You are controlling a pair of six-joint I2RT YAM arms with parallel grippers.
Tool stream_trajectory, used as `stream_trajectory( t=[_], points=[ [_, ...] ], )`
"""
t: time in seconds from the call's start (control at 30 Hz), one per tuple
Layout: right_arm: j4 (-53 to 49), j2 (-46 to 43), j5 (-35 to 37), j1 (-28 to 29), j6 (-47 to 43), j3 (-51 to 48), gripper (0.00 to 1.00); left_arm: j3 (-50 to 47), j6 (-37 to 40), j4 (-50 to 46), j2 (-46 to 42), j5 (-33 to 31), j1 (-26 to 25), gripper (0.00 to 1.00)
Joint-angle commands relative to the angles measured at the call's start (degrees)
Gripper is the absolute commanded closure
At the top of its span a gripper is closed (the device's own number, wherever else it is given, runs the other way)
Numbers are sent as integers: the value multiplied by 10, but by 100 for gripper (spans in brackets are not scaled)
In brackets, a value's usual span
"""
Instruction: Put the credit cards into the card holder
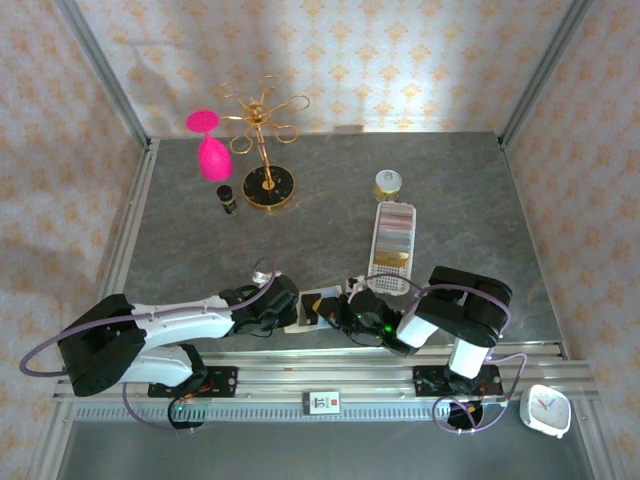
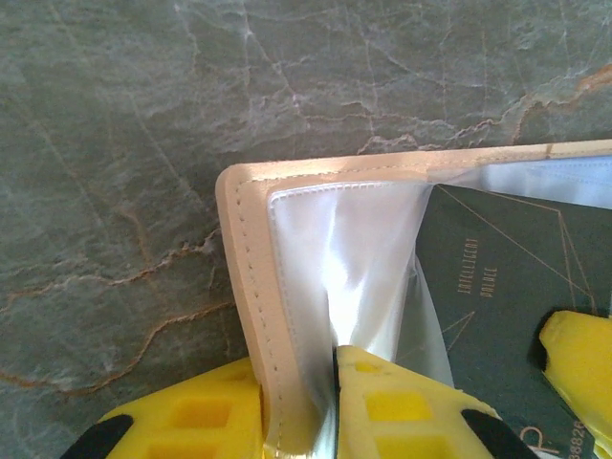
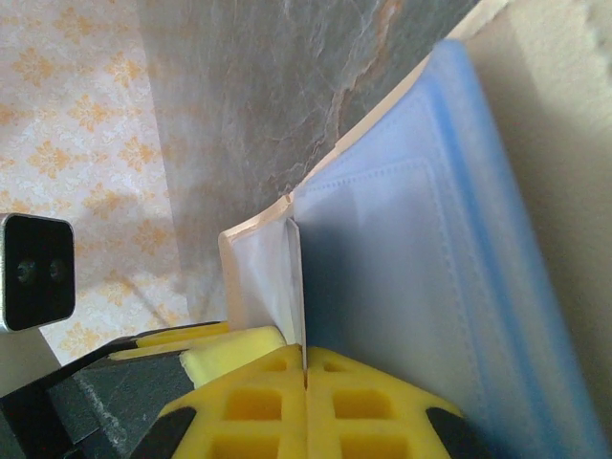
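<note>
Right now the card holder (image 1: 298, 323) is lying opened on the grey marbled worktop (image 1: 330, 200), close to the near edge and between the wrists of the two arms. The left jaws are gripping it — in the left wrist view the yellow fingers (image 2: 206, 421) are pinching the beige stitched cover at its edge, one on either side, with a clear plastic sleeve (image 2: 335, 258) standing just beside the inner finger. A dark credit card (image 2: 497, 277) with fine gold lines and lettering is being held against the sleeves, its left edge sitting behind the clear plastic; whether it is fully in a pocket I cannot tell. The right jaws are closed tight — in the right wrist view their yellow pads (image 3: 382, 402) are meeting on the credit card, which is rising edge-on from between them. Farther back, a long white perforated tray (image 1: 392, 248) is resting well apart from the holder.
</note>
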Motion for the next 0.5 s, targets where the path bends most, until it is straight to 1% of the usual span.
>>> stream_trajectory(
  t=[0.0,0.1,0.27,0.33,0.47],
  points=[
    [10,6,-33,13,-4,8,100,-18,-10,-19,6,7,-1,80],
    [-24,-8,-31,13,-13,8,100,-21,-13,-18,4,5,-1,80],
    [-124,-60,17,13,-26,1,100,-23,-15,-17,1,6,0,80],
    [-126,-64,20,13,-25,-1,100,-22,-16,-17,3,6,-1,80],
    [-125,-46,3,14,-30,14,100,-22,-15,-17,4,6,0,81]
  ],
)
